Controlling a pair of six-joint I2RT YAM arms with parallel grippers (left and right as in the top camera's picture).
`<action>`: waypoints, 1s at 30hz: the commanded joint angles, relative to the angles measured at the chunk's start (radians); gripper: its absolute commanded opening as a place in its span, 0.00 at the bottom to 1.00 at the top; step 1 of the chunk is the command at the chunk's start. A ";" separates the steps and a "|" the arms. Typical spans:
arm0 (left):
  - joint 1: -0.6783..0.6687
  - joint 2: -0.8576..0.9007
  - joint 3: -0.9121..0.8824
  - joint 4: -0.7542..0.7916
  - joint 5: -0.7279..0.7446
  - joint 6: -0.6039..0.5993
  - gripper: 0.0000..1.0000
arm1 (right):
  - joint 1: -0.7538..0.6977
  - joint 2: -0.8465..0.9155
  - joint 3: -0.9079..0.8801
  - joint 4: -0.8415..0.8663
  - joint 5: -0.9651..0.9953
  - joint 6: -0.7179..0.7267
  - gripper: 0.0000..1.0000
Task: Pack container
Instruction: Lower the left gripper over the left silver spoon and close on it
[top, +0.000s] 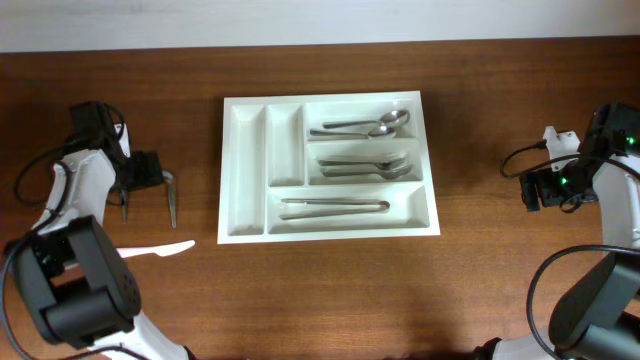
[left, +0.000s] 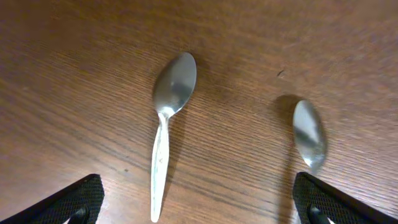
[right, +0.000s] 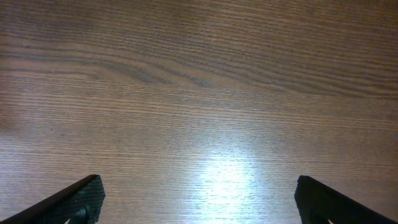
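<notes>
Hovering with left fingers (left: 73, 200) wide apart and empty above a spoon (left: 166, 124) and a second spoon (left: 309, 134) on the bench (left: 74, 68), right fingers (right: 69, 200) wide and empty over wood, flanking the white tray (top: 250, 150) sitting mid-bench with cutlery (top: 360, 127) in three compartments.

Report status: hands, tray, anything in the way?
Both open, empty: left hand over two loose spoons, right hand over bare table. White container partly filled, two upright slots empty. Nothing blocking it.
</notes>
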 joint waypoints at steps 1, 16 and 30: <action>0.002 0.031 0.007 0.009 0.004 0.033 0.99 | -0.003 -0.001 0.000 0.000 -0.002 0.001 0.99; 0.060 0.081 0.007 -0.003 0.009 -0.016 0.99 | -0.002 -0.001 0.000 0.000 -0.002 0.001 0.99; 0.084 0.138 0.008 0.013 0.092 0.053 1.00 | -0.002 -0.001 0.000 0.000 -0.002 0.001 0.99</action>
